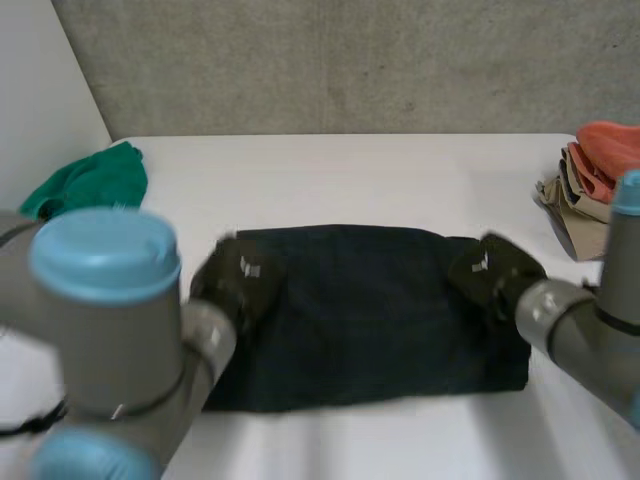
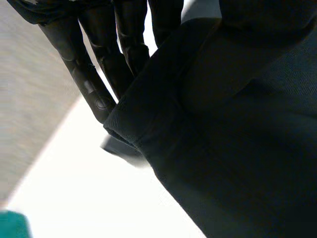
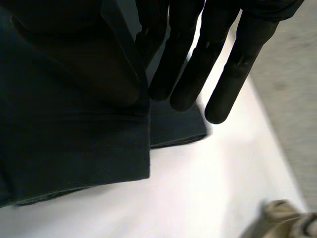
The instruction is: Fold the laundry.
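A dark navy cloth (image 1: pixel 360 310) is held up, folded into a wide rectangle, above the middle of the white table (image 1: pixel 350 170). My left hand (image 1: pixel 235 280) is at its far left corner. In the left wrist view the straight fingers (image 2: pixel 89 84) lie along the cloth's hemmed edge (image 2: pixel 148 124), and the thumb lies on top of the cloth, so the corner is pinched. My right hand (image 1: pixel 495 270) is at the far right corner. Its straight fingers (image 3: pixel 193 74) press the cloth (image 3: pixel 74 139) against the thumb, which lies on top of the fabric. A lower layer (image 3: pixel 178 129) shows beneath the top one.
A crumpled green cloth (image 1: pixel 95 180) lies at the table's far left, also seen past the left hand's corner (image 2: pixel 12 225). A pile of orange and beige clothes (image 1: pixel 595 180) sits at the far right edge, near the right hand (image 3: pixel 282 218). A grey wall stands behind the table.
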`<state>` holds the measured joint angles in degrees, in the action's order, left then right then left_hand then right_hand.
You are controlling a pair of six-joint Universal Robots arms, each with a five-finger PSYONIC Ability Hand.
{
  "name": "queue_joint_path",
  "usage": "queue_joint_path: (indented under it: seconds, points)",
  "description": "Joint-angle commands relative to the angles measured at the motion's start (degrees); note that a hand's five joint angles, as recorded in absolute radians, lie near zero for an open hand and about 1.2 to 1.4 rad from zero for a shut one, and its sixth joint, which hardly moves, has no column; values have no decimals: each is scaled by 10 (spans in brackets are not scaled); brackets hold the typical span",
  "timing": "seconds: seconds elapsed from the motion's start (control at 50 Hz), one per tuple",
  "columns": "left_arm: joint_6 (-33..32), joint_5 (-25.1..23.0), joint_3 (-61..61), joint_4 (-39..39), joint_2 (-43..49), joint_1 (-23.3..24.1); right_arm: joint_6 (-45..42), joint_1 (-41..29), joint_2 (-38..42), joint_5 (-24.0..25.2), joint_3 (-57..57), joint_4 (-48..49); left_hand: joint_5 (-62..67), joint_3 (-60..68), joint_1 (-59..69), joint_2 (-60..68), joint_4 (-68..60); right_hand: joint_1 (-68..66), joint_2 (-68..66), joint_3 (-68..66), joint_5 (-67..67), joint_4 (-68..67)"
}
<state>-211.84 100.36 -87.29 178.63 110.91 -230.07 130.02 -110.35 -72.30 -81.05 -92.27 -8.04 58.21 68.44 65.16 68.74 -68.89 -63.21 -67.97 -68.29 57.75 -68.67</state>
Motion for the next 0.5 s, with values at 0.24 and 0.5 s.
queue_joint_path:
  seconds: [0.24,0.5]
  points:
    - [-106,29,383,211,352,-54,2,-5,283,-25,245,325,118,116,148,113,-111,-168,-120,-117,122,-113]
    - [-100,28,383,222,351,-33,76,0,257,-45,220,346,-582,-584,-552,-587,589,532,580,583,-578,587]
